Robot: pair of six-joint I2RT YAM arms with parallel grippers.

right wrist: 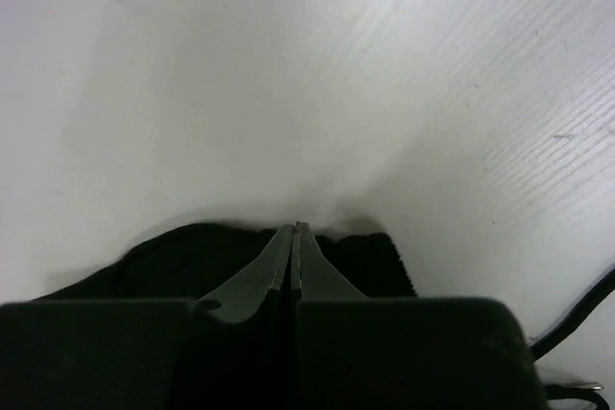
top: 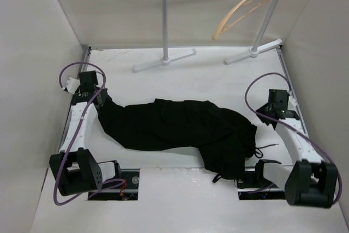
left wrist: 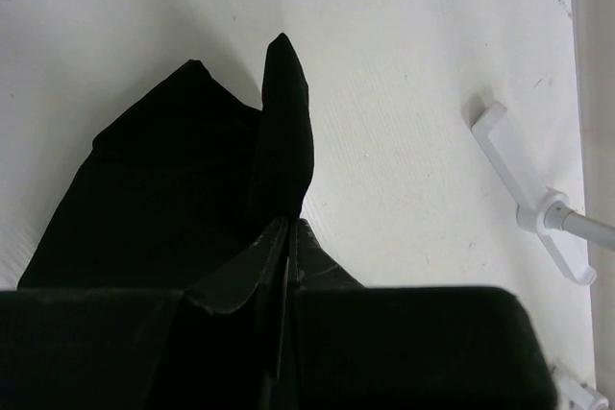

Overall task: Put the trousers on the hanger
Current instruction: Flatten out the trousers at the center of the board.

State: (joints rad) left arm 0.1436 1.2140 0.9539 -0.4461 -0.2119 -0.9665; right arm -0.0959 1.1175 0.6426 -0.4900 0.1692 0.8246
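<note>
The black trousers [top: 180, 126] lie crumpled across the middle of the table, from left to right. My left gripper [top: 103, 97] is at their left end and shut on the trousers; in the left wrist view a fold of the cloth [left wrist: 283, 141] stands up out of the closed tips of my left gripper [left wrist: 291, 223]. My right gripper [top: 260, 115] is at their right end, with its jaws closed at the cloth's edge. In the right wrist view the black cloth [right wrist: 173, 256] lies on both sides of the tips of my right gripper [right wrist: 296, 228]. The tan wooden hanger [top: 240, 10] hangs on the rail at the back right.
The white rail stand [top: 164, 20] stands at the back of the table, its feet spread forward; one foot shows in the left wrist view [left wrist: 528, 189]. White walls close in the left, right and back sides. A thin dark cord [top: 265, 147] trails from the trousers' right end.
</note>
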